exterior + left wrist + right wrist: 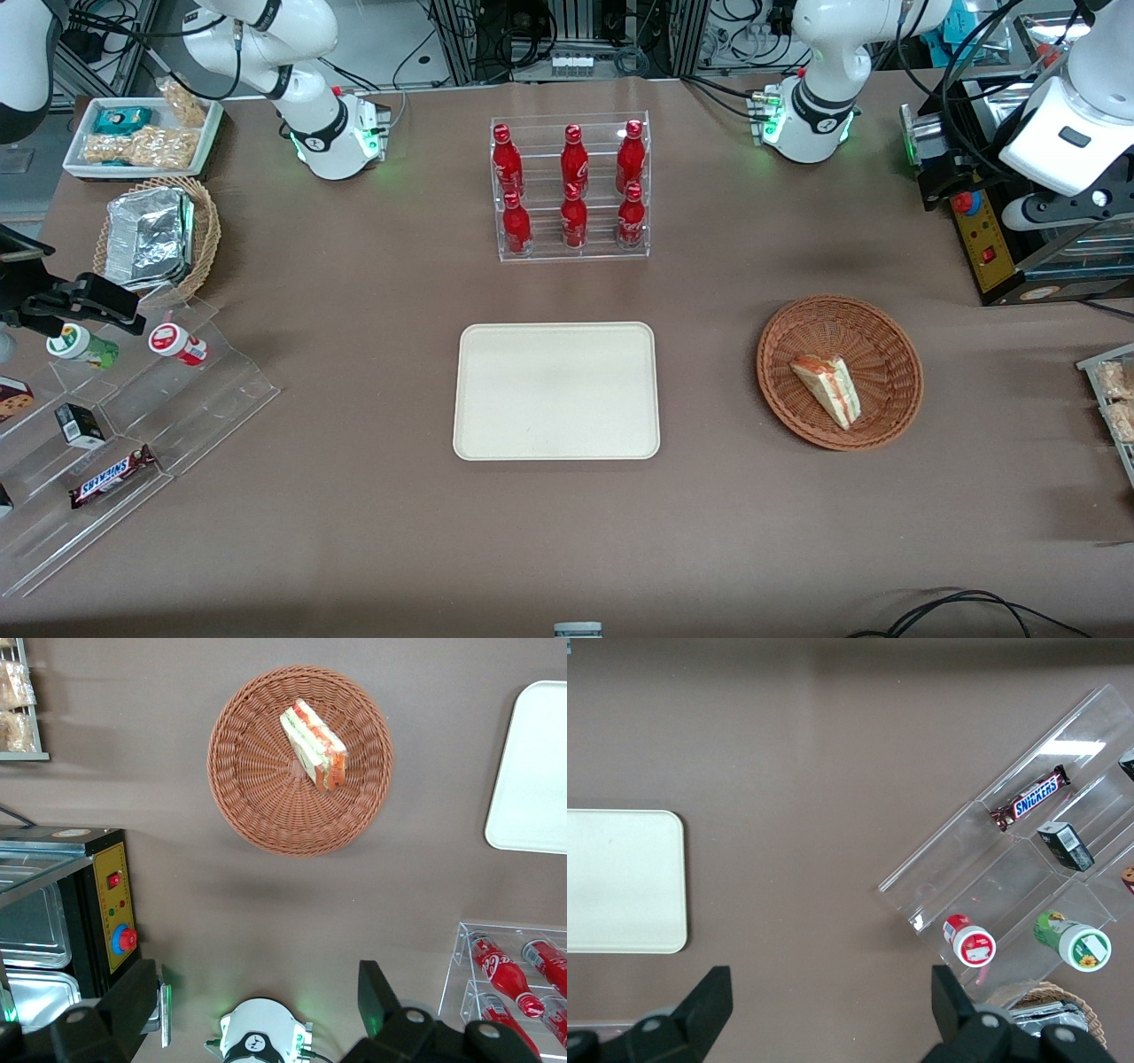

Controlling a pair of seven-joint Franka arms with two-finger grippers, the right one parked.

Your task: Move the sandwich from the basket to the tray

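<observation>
Your gripper hovers high over the desk with fingers wide and empty, since the sandwich lies in the basket, tray bare mid-desk.

The brown table holds a flat cream-white tray near its middle. A round reddish-brown wicker basket sits beside it, toward the working arm's end. The left arm's gripper hangs open, high above the table.

1 sandwich, 1 basket, 1 tray, 6 red bottles, gripper high up.
</observation>
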